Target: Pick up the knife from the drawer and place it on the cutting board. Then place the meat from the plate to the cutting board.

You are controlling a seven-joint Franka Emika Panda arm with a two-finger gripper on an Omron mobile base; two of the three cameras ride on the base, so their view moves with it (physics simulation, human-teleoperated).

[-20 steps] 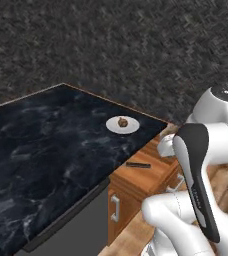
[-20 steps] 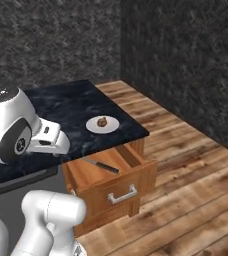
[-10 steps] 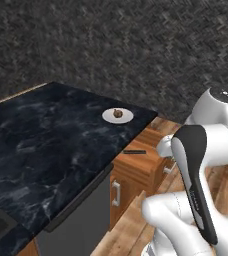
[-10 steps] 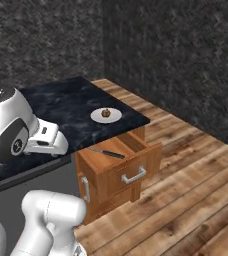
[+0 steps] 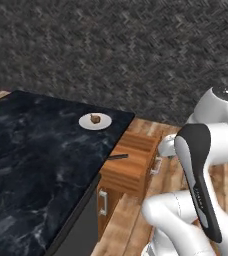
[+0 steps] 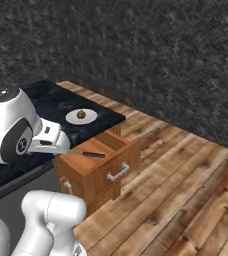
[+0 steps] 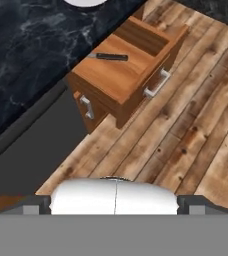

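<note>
My base is on the move, so both base views have swung: the whole kitchen has shifted across the frame compared with a moment ago, and that is the cameras travelling, not the things. The counter (image 5: 41, 150) now reaches less far across the left base view, and the dark wall (image 6: 151, 55) takes up more of the right base view.

The drawer (image 7: 121, 75) stands pulled open beside the counter's end, and the knife (image 7: 108, 56) lies on its wood near the counter edge, dark handle and a short grey stretch of blade visible from my hand camera. In the left base view it pokes out from the counter edge over the drawer; in the right base view it lies just past my forearm. The plate (image 5: 95, 120) sits near the far corner of the counter with the meat (image 5: 95, 118) in its middle. Relative to each other, knife, drawer, plate and meat lie as they did half a second ago; nothing has been lifted.

I see no cutting board from here, so I judge that I will need to find it before I can set anything down.

My pincer's fingertips show far apart at the bottom of my hand camera's picture, so it is wide open. Since the knife lies untouched in the drawer, I judge it carries nothing of the task.

I judge this to be the approach: lining myself up with the drawer so the arm can come down on the knife handle. The handle lies low on the wood, so the grasp will call for a careful descent.
</note>
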